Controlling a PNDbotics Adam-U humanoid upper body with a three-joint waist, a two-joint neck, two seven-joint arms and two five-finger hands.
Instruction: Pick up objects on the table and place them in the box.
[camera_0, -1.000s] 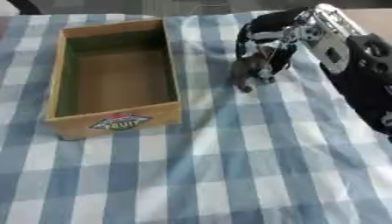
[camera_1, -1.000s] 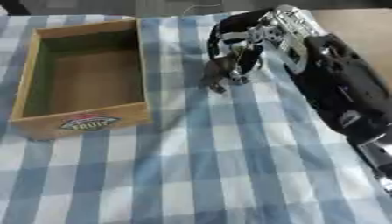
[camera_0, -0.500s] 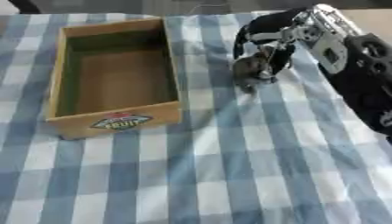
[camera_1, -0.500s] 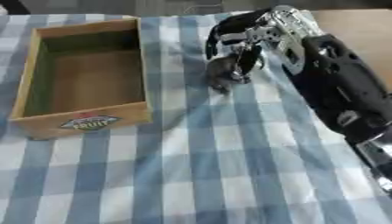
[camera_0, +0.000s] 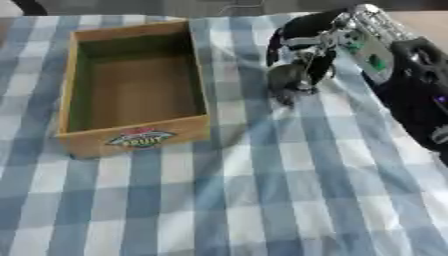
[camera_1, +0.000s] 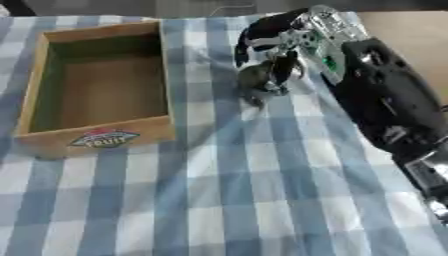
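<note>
Blue-and-white checked cloth (camera_0: 289, 190) covers the table, wooden box (camera_0: 133, 142) sitting empty at left. Over on the right, the right hand (camera_1: 284, 37) has its fingers curled around a small grey object (camera_1: 255, 80), which sits beneath the palm, right of the box.
</note>
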